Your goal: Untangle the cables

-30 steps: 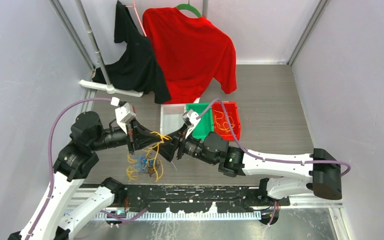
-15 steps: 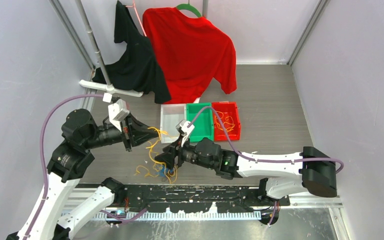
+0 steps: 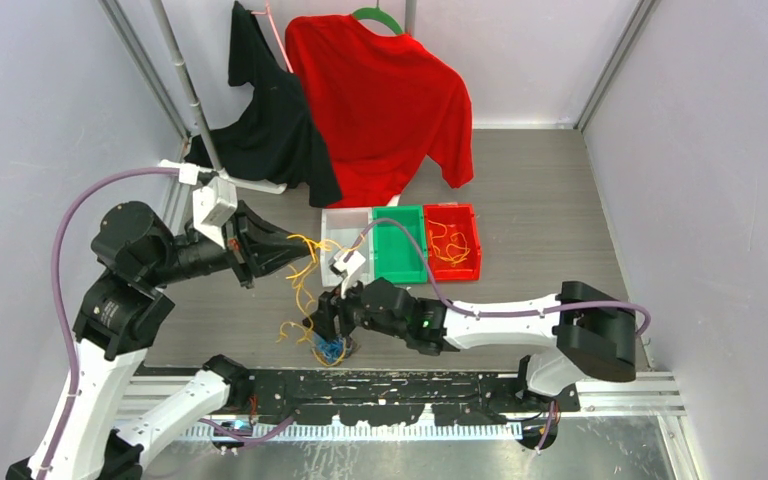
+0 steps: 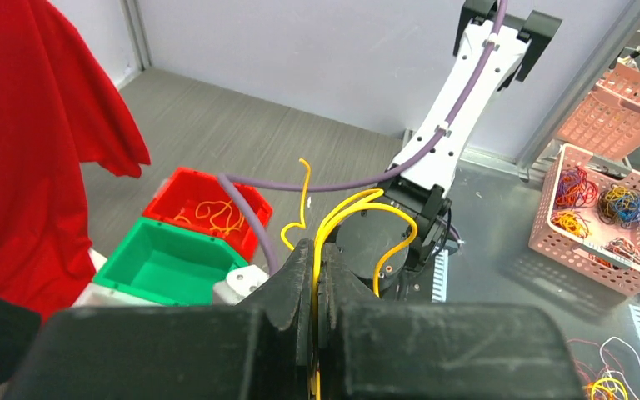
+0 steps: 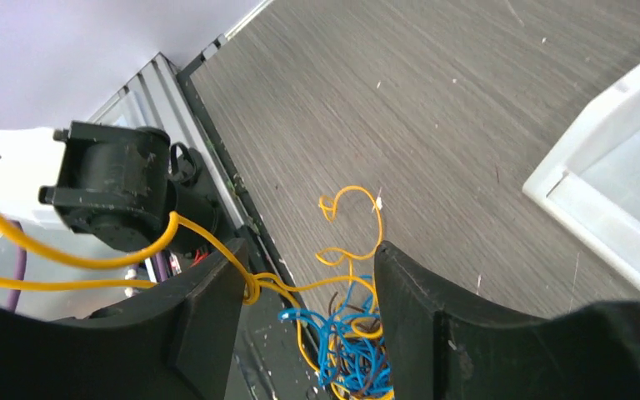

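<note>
The cables point(image 3: 326, 346) sit in a small knot of blue, orange-yellow and dark strands at the near edge of the table point(image 3: 540, 200), nearer my bases than the green bin point(image 3: 400, 258) and off to its left. From that knot an orange-yellow cable point(image 3: 302, 290) climbs up, left of the green bin, into my left gripper point(image 3: 298, 250). Its jaws are pressed together on the strand, and in my left wrist view it comes out between the closed fingertips and loops upward. My right gripper point(image 3: 326, 322) hangs right over the knot, on the near left of the green bin, its jaws well apart and clamping nothing. In my right wrist view the blue strands lie between the two fingers point(image 5: 433, 308), and one orange-yellow strand runs against the inner edge of the other finger. A white bin point(image 3: 344, 236) touches the green bin's left side and a red bin point(image 3: 452, 242) its right, with a few orange-yellow strands lying inside. Beyond the green bin hangs a red shirt point(image 3: 380, 100), with a black garment point(image 3: 270, 125) to its left.
</note>
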Robot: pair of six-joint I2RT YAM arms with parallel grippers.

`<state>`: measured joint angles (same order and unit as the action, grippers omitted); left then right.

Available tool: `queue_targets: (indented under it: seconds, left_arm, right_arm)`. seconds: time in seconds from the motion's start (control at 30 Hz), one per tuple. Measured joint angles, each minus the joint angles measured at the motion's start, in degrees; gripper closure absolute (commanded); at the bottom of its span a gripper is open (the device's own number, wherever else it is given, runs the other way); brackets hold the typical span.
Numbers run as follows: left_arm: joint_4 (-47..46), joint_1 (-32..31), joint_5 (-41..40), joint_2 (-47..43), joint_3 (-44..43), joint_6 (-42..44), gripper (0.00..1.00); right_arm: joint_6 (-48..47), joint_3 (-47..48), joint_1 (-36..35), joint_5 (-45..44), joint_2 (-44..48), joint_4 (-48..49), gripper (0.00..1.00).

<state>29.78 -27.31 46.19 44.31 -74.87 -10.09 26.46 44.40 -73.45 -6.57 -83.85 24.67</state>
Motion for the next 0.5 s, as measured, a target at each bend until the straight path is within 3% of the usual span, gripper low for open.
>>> queue_targets:
  seconds: [0.3, 0.5]
  left_arm:
    - [-0.2, 0.0, 0.9, 3.8, -8.0, -0.1, 1.00]
    - [0.1, 0.0, 1.4, 8.1, -19.4, 0.0, 1.00]
  right_arm:
    - [-3.4, 6.5, 0.0, -6.0, -3.1, 0.2, 0.45]
    - [-4.5, 5.8, 0.0, -10.3, -7.4, 0.7, 0.46]
